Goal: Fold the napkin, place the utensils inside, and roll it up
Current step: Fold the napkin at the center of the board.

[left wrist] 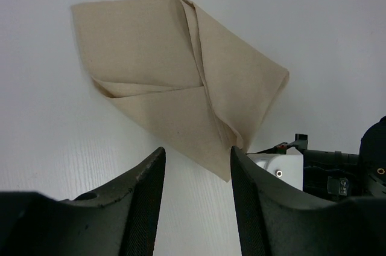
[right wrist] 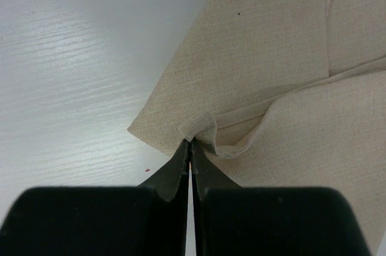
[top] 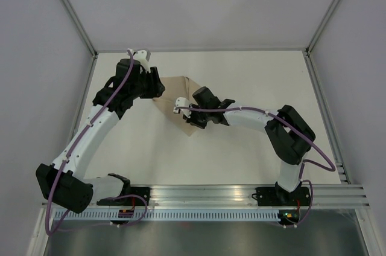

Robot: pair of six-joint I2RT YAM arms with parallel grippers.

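The napkin [top: 175,90] lies on the white counter [top: 217,159], toward the far side and slightly left of centre, between the two arms. It is folded into an irregular, multi-layer shape. The left wrist view shows several flaps overlapping, with creases meeting near the middle and one pointed corner directed toward the camera. The right gripper [right wrist: 190,142] is fully closed, its fingers pressed together on a small pinch of fabric at the edge of the napkin's upper layer. The pinched fabric is puckered and stands slightly proud of the layer beneath. In the overhead view the right gripper sits over the near-right portion of the napkin and covers part of it. The left gripper [left wrist: 197,153] is partly open and grips nothing. It is positioned at the left side of the napkin, and the pointed corner is visible beyond the gap between its fingers [left wrist: 148,195]. These fingers do not touch the counter. The two grippers are near each other but apart.
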